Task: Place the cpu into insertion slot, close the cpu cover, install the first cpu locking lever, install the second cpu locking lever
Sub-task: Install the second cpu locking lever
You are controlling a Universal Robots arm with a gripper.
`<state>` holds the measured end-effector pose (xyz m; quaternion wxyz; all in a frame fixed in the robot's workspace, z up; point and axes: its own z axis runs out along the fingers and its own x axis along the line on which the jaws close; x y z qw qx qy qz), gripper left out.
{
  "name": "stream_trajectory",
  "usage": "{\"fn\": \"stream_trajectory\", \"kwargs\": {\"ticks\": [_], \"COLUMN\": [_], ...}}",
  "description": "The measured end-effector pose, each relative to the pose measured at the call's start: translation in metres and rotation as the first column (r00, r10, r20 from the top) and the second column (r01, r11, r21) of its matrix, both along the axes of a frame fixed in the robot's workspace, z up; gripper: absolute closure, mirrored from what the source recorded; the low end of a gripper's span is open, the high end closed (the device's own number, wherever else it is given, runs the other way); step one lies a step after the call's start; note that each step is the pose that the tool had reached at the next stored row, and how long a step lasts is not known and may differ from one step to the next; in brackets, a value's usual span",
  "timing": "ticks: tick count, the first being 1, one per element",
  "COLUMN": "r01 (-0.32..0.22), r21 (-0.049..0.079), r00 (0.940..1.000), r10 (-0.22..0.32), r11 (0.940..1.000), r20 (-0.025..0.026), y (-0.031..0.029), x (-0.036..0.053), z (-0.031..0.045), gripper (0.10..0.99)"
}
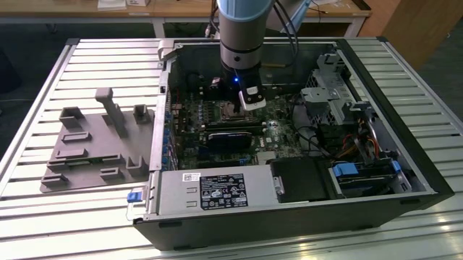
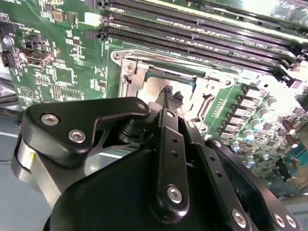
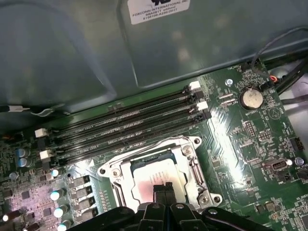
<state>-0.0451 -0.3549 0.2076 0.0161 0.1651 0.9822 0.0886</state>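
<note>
1. The black hand [image 3: 164,188] hangs right above the socket area of the green circuit board [image 3: 250,144]; in both wrist views its two slim fingertips [image 2: 172,95] are pressed together, with nothing visible between them.
2. Directly beneath those tips lies the cpu [image 3: 156,179], a small flat square chip with a pale silver-grey top, seated in the insertion slot [image 3: 118,185], the square socket with a thin silver rim. Whether the tips touch the chip or hover just over it is hard to tell.
3. The cpu cover [image 3: 190,149], a thin silver metal frame plate with a large square cut-out, appears to lie down around the chip, its top showing through the opening.
4. Just beyond the socket run the long black memory slots [image 3: 130,127] with white end clips, parallel to one another.
5. In the exterior view, the arm [image 1: 244,32] reaches down into the open black computer case [image 1: 289,216], which rests on a slatted metal surface [image 1: 43,216].
6. On the exterior view's left, beside the case, sits a grey moulded fixture tray [image 1: 94,146].
</note>
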Motion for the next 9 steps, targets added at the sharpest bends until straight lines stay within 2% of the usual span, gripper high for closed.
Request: {"fn": "stream_trajectory", "kwargs": {"ticks": [2,4,6,9], "r01": [0.0,0.0,0.0,0.0], "r21": [-0.019,-0.032,-0.038,-0.042], "r00": [1.0,1.0,1.0,1.0], "r10": [0.0,0.0,0.0,0.0], "r11": [0.9998,0.9995,0.9993,0.9991], "r20": [0.0,0.0,0.0,0.0], "y": [0.0035,0.0074,0.0114,0.0142], "x": [0.0002,0.0002,0.0002,0.0002], "z": [0.0,-0.0001,0.0,0.0011], "gripper": [0.984,0.984,0.984,0.984]}}
